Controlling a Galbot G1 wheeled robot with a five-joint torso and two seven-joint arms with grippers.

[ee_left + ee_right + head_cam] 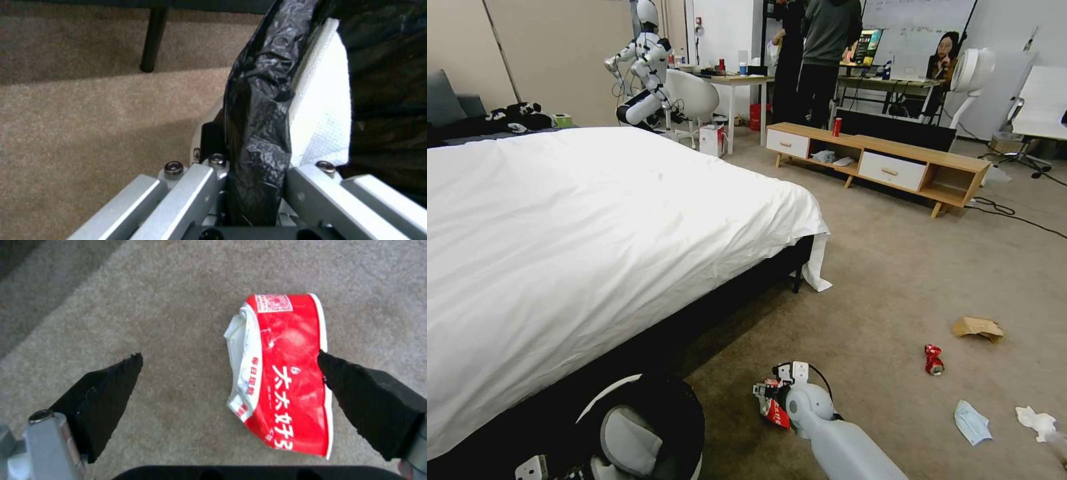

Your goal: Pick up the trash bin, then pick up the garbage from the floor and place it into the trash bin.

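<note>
Wrapper [285, 373] between spread right hand [229, 373] pads, touching neither, left hand [256, 186] clamps trash bin [320, 100]

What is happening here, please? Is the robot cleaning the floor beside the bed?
Yes. The left gripper is shut on the rim of the trash bin, holding it beside the bed. The right gripper is open, low over the carpet, with a red-white wrapper lying between its fingers, not yet gripped. More garbage lies farther right on the floor: a crushed red can, a brown paper bag, a blue face mask and a white tissue.
</note>
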